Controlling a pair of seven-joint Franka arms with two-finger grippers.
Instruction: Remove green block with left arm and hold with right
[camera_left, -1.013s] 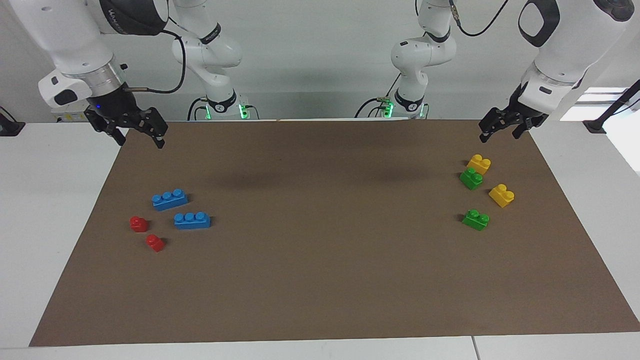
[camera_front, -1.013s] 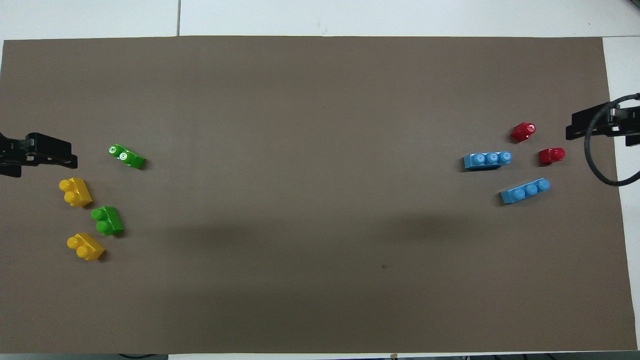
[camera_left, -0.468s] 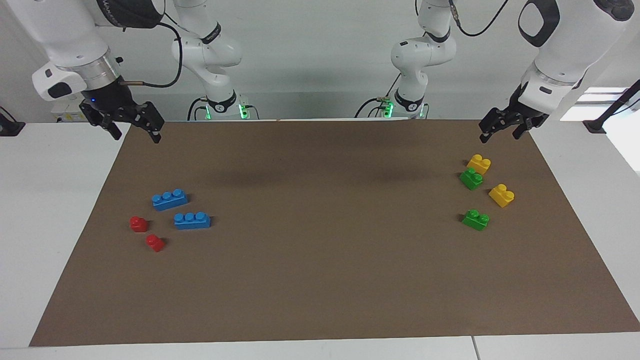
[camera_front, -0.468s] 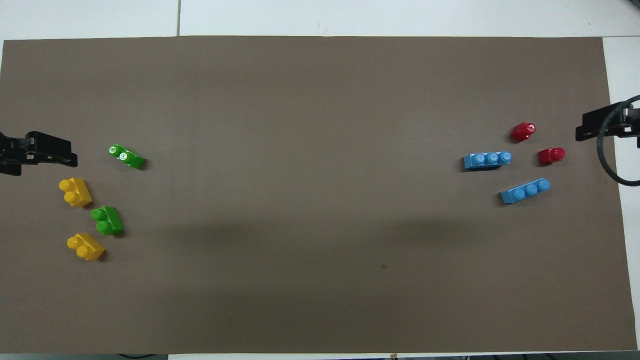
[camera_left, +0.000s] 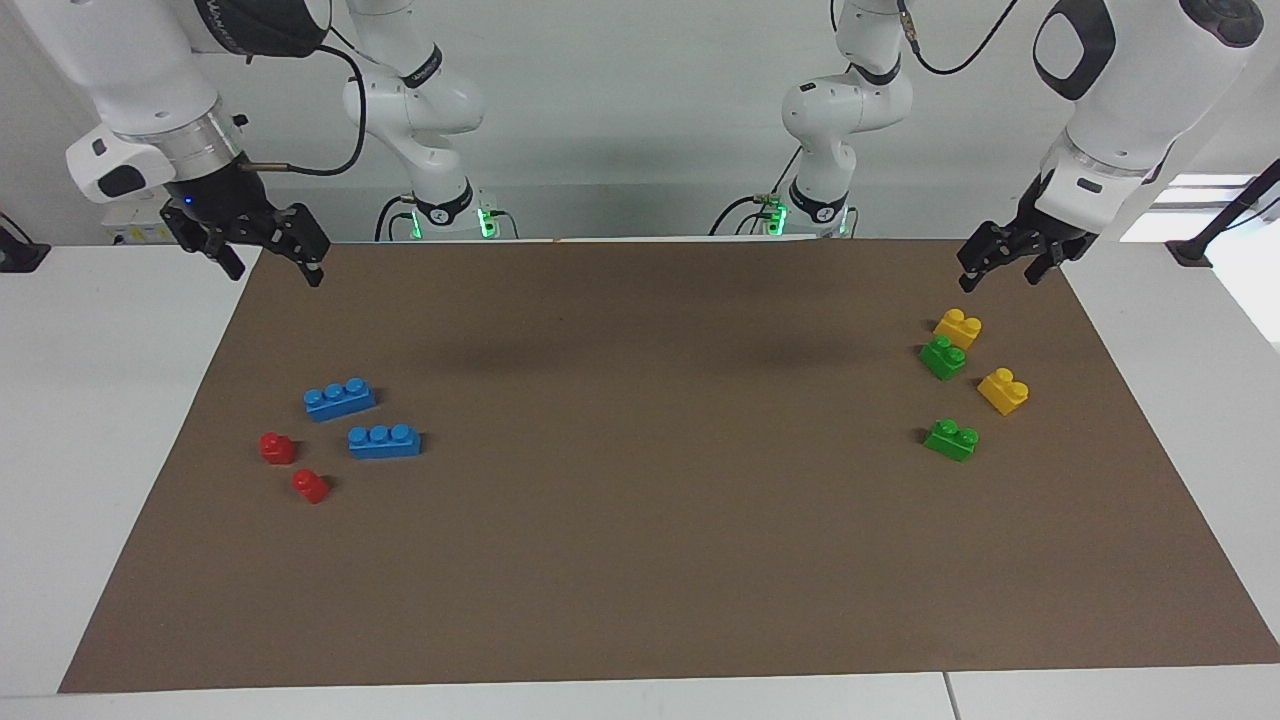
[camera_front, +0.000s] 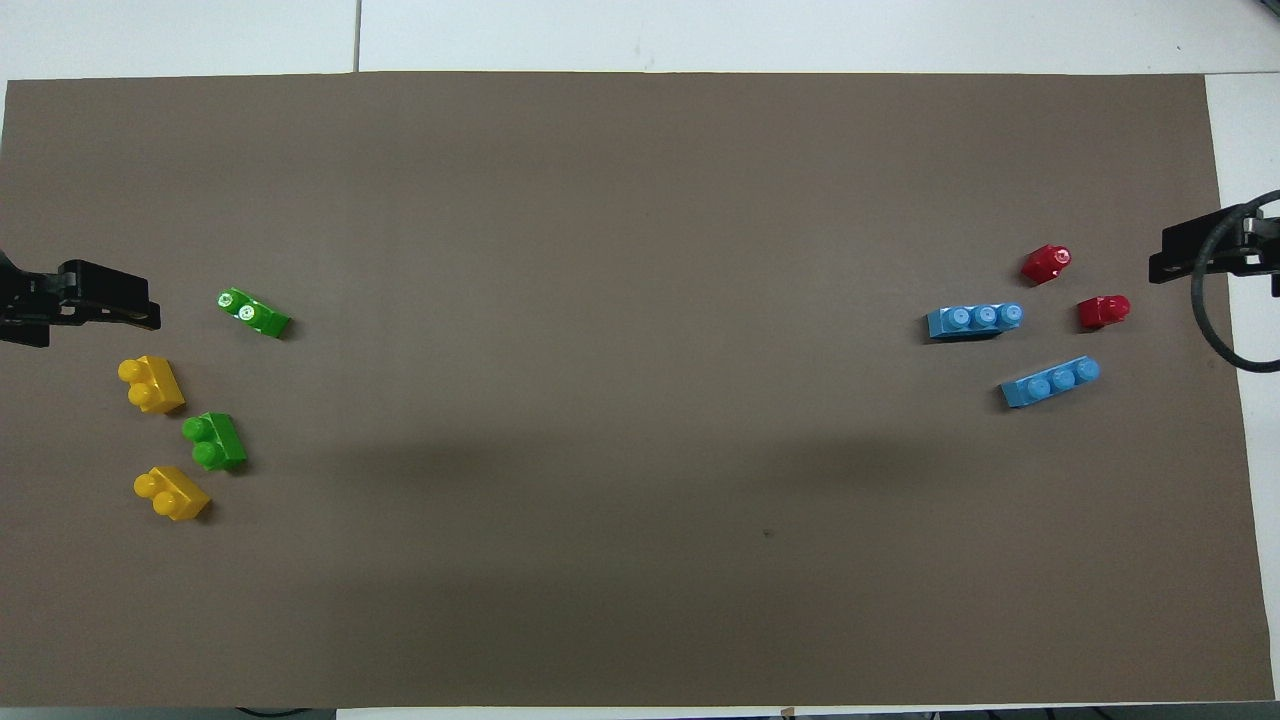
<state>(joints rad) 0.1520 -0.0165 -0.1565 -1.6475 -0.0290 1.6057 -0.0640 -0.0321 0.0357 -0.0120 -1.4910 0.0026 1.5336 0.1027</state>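
Two robot arms hover over a brown mat (camera_left: 640, 560) spread on a white surface (camera_left: 100, 400), with small toy bricks grouped at either end. The left claw (camera_left: 992, 268) hangs in the air over the mat's edge at the left arm's end, its fingers apart and holding nothing; seen from above, the left claw (camera_front: 100, 310) shows at the mat's edge. Below it lie four bricks, none stacked: a yellow brick (camera_left: 957, 328) close to a green block (camera_left: 942, 357), a second yellow brick (camera_left: 1003, 390) just beside them, and a second green block (camera_left: 952, 438) farther from the robots, standing apart from the rest. From above, that second green block (camera_front: 253, 313) lies at a slant, while the other green block (camera_front: 213, 441) sits between the two yellow bricks (camera_front: 150, 384). The right claw (camera_left: 268, 258) hangs over the mat's edge at the right arm's end, its fingers also spread and empty. On the mat at that end sit two blue bricks (camera_left: 340, 398) with three studs each, near one another, and two small red bricks (camera_left: 277, 447) just beside them, toward the mat's edge. The middle of the mat holds nothing but the arms' soft shadows.
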